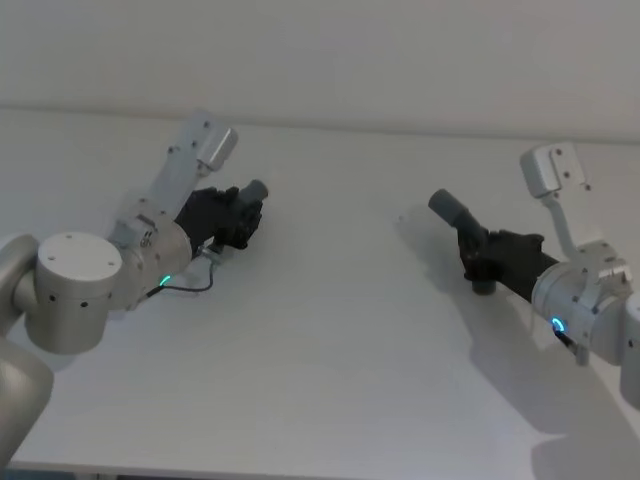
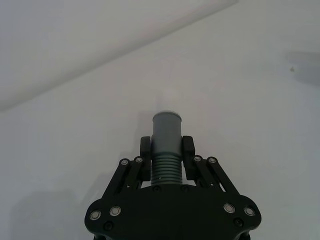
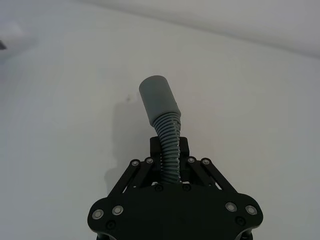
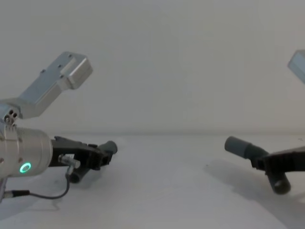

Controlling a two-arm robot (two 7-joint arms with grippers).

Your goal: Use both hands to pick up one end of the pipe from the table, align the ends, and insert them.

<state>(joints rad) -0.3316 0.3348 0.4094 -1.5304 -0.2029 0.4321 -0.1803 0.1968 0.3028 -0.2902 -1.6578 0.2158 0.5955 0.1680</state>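
The left arm's silver wrist [image 4: 24,152] looms closest at the left edge of the chest view, with its green ring light [image 4: 25,167] lit. Ahead of it, the left tool [image 4: 102,156] is clenched on the left pipe piece [image 4: 110,146]. Its two ridged fingers [image 2: 145,146] press the corrugated hose from either side just behind the smooth grey left cuff [image 2: 166,131]. That cuff sticks out past the fingertips, slanting forward and toward the robot's right. In the left wrist view a paler, narrower tip seems to cap it, though it is hard to tell apart from the white bench [image 1: 330,360]. The hose's other end hangs beneath the tool, low over the bench. Whether it touches the surface cannot be told.

On the robot's right side, the right tool [image 1: 476,250] is likewise clamped on the right pipe piece [image 1: 462,225]. It grips the corrugated part some way back, so a short curved run of hose and the grey right cuff [image 3: 159,97] stand out beyond the fingers. This cuff is raised off the bench, with its shadow below it, and slants forward and toward the robot's left. The piece's rear end droops below the tool.

The two cuffs angle roughly toward one another over the middle of the bench, well apart.
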